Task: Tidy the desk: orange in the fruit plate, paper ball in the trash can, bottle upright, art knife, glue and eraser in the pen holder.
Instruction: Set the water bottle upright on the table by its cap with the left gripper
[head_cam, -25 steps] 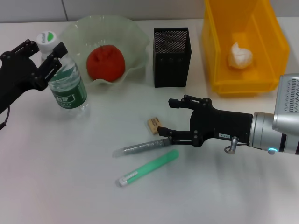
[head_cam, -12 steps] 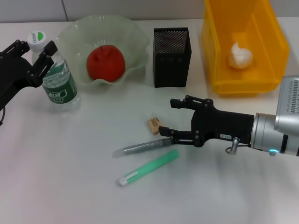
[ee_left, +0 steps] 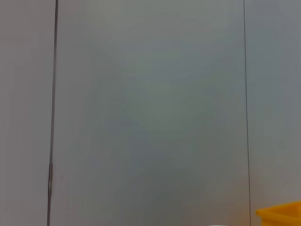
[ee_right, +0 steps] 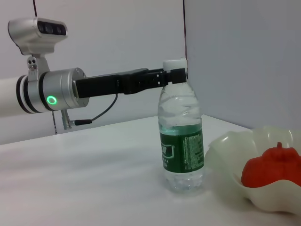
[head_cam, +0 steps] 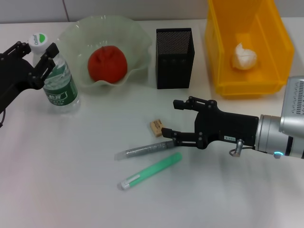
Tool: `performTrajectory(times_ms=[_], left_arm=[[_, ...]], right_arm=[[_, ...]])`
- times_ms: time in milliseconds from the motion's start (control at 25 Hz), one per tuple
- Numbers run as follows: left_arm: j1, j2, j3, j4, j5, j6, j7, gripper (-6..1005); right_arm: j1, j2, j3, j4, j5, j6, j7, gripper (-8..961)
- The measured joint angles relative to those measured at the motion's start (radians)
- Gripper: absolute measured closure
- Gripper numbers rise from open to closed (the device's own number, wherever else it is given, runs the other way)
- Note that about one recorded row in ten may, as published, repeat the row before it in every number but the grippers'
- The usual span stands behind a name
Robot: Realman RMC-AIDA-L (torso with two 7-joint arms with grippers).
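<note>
The clear bottle [head_cam: 59,81] with a green label stands upright at the left of the table, and it also shows in the right wrist view [ee_right: 182,136]. My left gripper [head_cam: 36,53] is shut on its neck just under the white cap [ee_right: 171,76]. My right gripper [head_cam: 169,119] is open and empty, low over the table, just right of the tan eraser [head_cam: 156,126]. The grey art knife [head_cam: 142,150] and the green glue stick [head_cam: 150,171] lie in front of it. The orange [head_cam: 107,63] sits in the fruit plate [head_cam: 137,34]. The paper ball [head_cam: 243,56] lies in the yellow bin [head_cam: 270,85].
The black mesh pen holder [head_cam: 174,58] stands between the plate and the bin, behind my right gripper. The left wrist view shows only a wall and a corner of the yellow bin [ee_left: 282,214].
The bottle went from tilted to upright and moved left and back with my left gripper, then stayed put. The right gripper has hardly moved.
</note>
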Motion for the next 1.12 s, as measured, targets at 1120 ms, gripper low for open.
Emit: performTrajectory(times_ms=[1120], left_arm=[[-0.001,0.000,-0.006,0.000,-0.001,-0.020,-0.001,548]], right_arm=[[-0.001,0.002,0.000,0.000,0.000,-0.008,0.000,137]])
